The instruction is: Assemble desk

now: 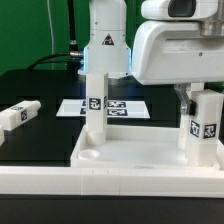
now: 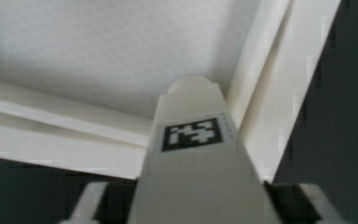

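Note:
The white desk slab (image 1: 135,155) lies flat with its rim up. One leg (image 1: 95,105) stands upright in the slab's back corner on the exterior view's left. A second leg (image 1: 206,125) stands upright at the corner on the exterior view's right, its tag facing the camera. My gripper (image 1: 198,98) comes down over this leg's top. In the wrist view the tagged leg (image 2: 197,130) runs between the jaws of my gripper (image 2: 202,205), whose dark pads (image 2: 300,200) are closing on both its sides. The slab's rim (image 2: 265,70) shows beyond it.
A loose leg (image 1: 18,113) lies on the black table at the exterior view's left. The marker board (image 1: 120,106) lies behind the slab. A long low white rail (image 1: 35,180) runs along the front, against the slab. The arm's white base (image 1: 105,40) stands at the back.

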